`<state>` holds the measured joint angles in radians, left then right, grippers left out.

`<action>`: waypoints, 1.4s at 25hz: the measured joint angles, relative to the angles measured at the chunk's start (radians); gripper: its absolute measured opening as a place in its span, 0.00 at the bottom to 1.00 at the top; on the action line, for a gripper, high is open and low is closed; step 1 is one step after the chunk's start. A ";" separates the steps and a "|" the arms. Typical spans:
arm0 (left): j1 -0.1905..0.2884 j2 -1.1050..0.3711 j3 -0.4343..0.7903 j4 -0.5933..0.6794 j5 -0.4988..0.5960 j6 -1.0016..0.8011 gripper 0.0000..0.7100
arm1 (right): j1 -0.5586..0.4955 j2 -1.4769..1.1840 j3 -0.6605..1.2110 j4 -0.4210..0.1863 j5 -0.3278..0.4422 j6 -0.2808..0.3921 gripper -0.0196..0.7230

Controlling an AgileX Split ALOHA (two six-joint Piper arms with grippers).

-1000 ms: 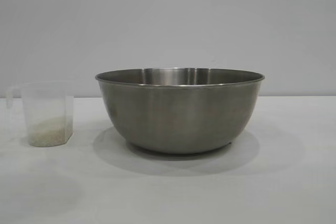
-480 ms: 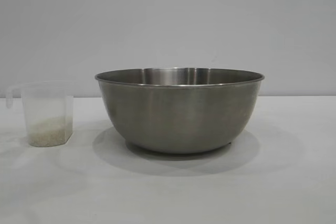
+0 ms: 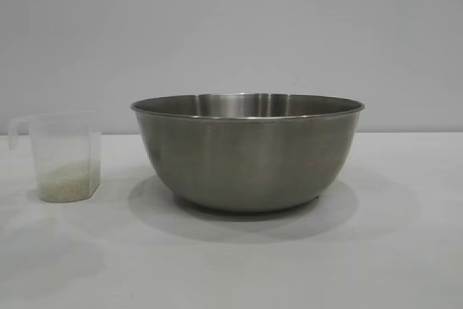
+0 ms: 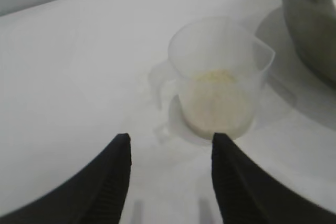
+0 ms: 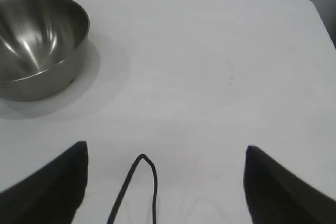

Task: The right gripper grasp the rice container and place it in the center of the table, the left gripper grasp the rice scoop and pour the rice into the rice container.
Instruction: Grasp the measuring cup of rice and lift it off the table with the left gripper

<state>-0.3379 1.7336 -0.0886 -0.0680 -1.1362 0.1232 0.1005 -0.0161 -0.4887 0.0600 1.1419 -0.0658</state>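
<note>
Nothing on the table (image 3: 405,251) has moved; my left gripper (image 4: 170,156) hovers, fingers apart, near the scoop (image 4: 218,85) beside the bowl (image 3: 247,151); right gripper (image 5: 165,174) parked, fingers apart.

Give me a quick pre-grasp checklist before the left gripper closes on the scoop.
1. Bowl at table centre: ok.
2. Scoop upright, rice inside: ok.
3. Left gripper open: ok.
4. Scoop between its fingers: not ok, scoop lies beyond the tips.
5. Scoop apart from bowl: ok.
6. Right gripper open, away from bowl: ok.
</note>
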 joint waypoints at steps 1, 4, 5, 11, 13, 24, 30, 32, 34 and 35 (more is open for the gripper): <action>0.000 0.008 0.000 0.001 0.000 -0.009 0.49 | 0.000 0.000 0.000 0.000 0.000 0.000 0.73; 0.000 0.037 0.000 -0.002 0.000 -0.027 0.49 | 0.000 0.000 0.000 0.000 0.000 0.000 0.73; 0.000 0.047 -0.004 -0.015 0.000 -0.032 0.49 | 0.000 0.000 0.000 0.000 0.000 0.000 0.73; 0.000 0.084 -0.046 -0.054 -0.001 -0.042 0.34 | 0.000 0.000 0.000 0.000 0.000 0.000 0.73; 0.000 0.094 -0.060 -0.054 -0.003 -0.042 0.36 | 0.000 0.000 0.000 0.000 0.000 0.000 0.73; 0.000 0.170 -0.145 -0.056 -0.009 -0.042 0.36 | 0.000 0.000 0.000 0.000 0.000 0.000 0.73; 0.000 0.198 -0.183 -0.074 -0.008 -0.042 0.36 | 0.000 0.000 0.000 -0.004 0.000 0.002 0.73; 0.000 0.211 -0.199 -0.081 -0.008 -0.042 0.36 | 0.000 0.000 0.000 -0.007 0.000 0.002 0.73; 0.000 0.225 -0.216 -0.095 -0.009 -0.042 0.36 | 0.000 0.000 0.000 -0.012 0.000 0.004 0.73; 0.000 0.231 -0.223 -0.097 -0.009 -0.042 0.36 | 0.000 0.000 0.000 -0.014 0.000 0.006 0.73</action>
<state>-0.3379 1.9643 -0.3116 -0.1645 -1.1451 0.0808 0.1005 -0.0161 -0.4887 0.0457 1.1419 -0.0602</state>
